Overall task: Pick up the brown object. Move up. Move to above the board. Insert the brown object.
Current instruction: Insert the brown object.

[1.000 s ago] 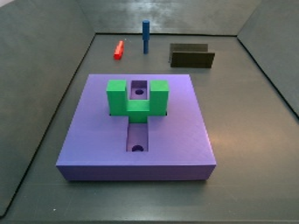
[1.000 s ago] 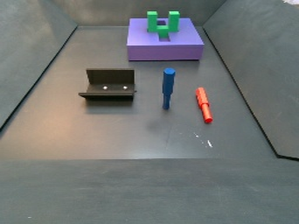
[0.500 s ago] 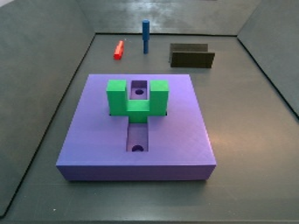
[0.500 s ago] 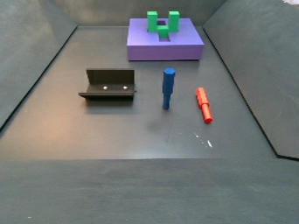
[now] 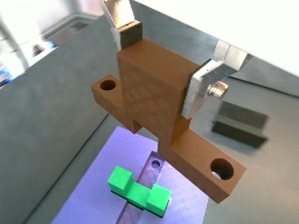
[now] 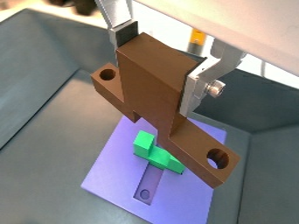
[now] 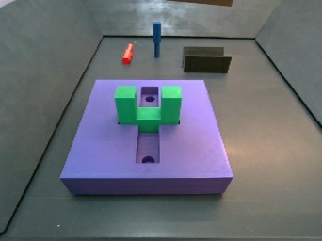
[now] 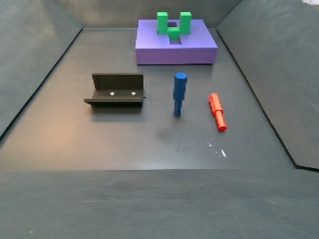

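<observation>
In both wrist views the gripper (image 5: 163, 68) pinches the brown object (image 5: 163, 109) by its raised middle, high above the board (image 6: 117, 171); neither side view shows the gripper, and only one shows an edge of the piece, at the top; the bar hangs crosswise over the green block (image 6: 156, 155) and the groove (image 6: 149, 184); judged from here, a descent without alignment to the groove could jam the bar on the green block's arms, or shift it between the silver fingers (image 5: 205, 86).
</observation>
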